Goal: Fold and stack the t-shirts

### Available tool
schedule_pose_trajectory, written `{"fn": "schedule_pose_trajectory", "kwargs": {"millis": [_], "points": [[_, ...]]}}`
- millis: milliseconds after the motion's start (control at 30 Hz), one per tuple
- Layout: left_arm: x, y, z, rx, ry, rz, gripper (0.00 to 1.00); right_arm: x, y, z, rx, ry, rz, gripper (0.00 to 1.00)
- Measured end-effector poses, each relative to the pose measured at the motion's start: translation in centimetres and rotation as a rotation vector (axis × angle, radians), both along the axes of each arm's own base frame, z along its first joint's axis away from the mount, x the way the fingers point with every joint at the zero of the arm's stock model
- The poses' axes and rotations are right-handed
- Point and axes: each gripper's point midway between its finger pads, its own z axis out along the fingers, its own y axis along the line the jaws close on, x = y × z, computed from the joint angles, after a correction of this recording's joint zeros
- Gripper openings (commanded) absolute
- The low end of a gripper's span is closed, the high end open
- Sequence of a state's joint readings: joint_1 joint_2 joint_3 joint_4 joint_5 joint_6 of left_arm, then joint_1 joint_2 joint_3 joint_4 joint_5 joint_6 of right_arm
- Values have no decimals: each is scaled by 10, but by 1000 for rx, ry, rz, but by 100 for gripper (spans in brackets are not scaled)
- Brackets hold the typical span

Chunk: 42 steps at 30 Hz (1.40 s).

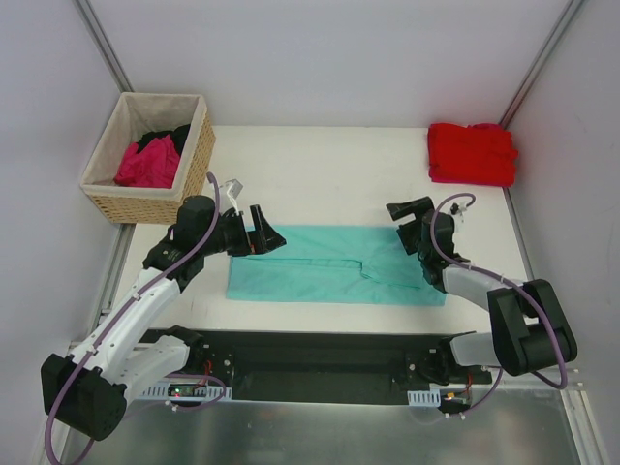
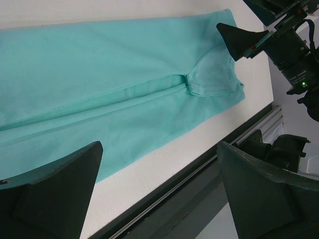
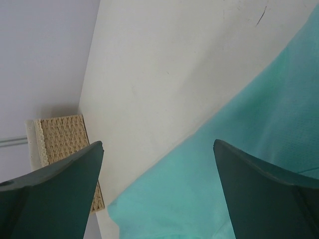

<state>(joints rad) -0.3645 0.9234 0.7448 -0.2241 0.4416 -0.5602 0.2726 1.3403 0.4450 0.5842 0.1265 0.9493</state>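
At the near edge, the two arm bases sit on a dark mounting plate, the left arm reaching up the left side and the right arm up the right. Just beyond the plate, on the white table, the teal t-shirt lies flat as a long band running left to right, with a folded-in sleeve showing as a seam and corner in its right half. The left gripper hangs over the far-left corner of this band; its jaws are spread wide and hold nothing, and its wrist view shows only cloth and table between the two dark fingers. The right gripper hangs over the far-right corner of the band, jaws likewise spread wide with nothing between them; its fingers frame bare table and the shirt's edge. Neither claw's tips touch the cloth. Farther back, in the far-right corner, a red t-shirt lies folded into a compact block. In the far-left corner stands a woven basket with pale lining, holding a crumpled magenta t-shirt with a black t-shirt bunched just behind it.
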Motion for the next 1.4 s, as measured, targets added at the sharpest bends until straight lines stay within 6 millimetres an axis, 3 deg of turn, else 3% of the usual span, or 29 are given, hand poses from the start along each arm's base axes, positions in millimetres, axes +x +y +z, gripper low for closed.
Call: {"fn": "schedule_pose_trajectory", "kwargs": {"millis": [567,1400], "points": [[3,1,-3,7,13,5,99,-3,-2,-31,-34,92,-2,97],[13,7,11,-6,-19,35,99,27,10,-51,-99,229,43,97]]}}
